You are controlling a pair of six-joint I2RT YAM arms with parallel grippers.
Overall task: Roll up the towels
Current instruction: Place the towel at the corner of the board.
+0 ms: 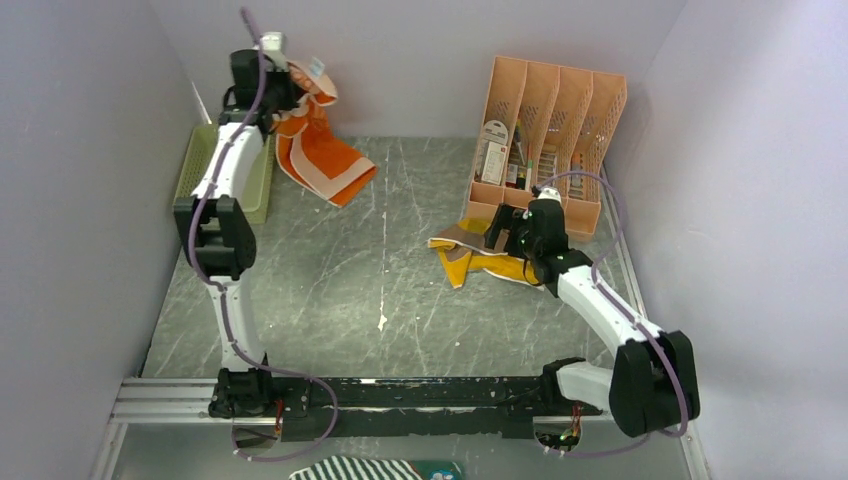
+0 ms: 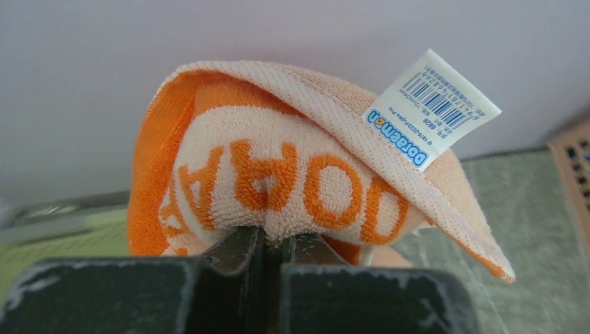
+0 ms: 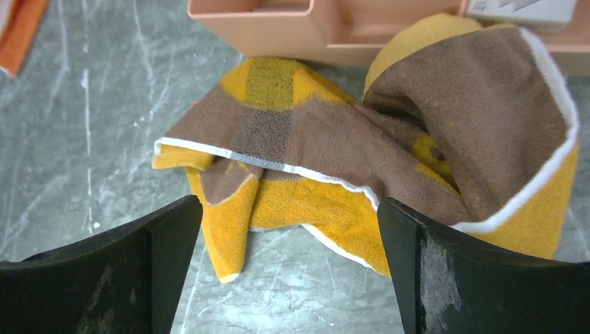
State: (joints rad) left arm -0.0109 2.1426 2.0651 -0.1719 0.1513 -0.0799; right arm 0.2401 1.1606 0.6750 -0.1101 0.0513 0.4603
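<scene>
Orange towel [image 2: 278, 174] in left hand [image 2: 273, 242] bears "Doraemon" tag [image 2: 431, 108].

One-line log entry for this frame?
left gripper: shut on orange towel, hanging | right gripper: open, at yellow-brown towel | rolled: neither

Orange-bordered peach towel [image 2: 278, 182] with orange lettering, yellow and brown towel [image 3: 334, 142] edged white, pale green basket [image 1: 197, 162]

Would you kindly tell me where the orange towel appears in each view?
Top external: orange towel upper left, held aloft.
Left wrist: centre, pinched by the left fingers.
Right wrist: likely the sliver at top-left corner.
Shared landmark: peach organizer.
</scene>
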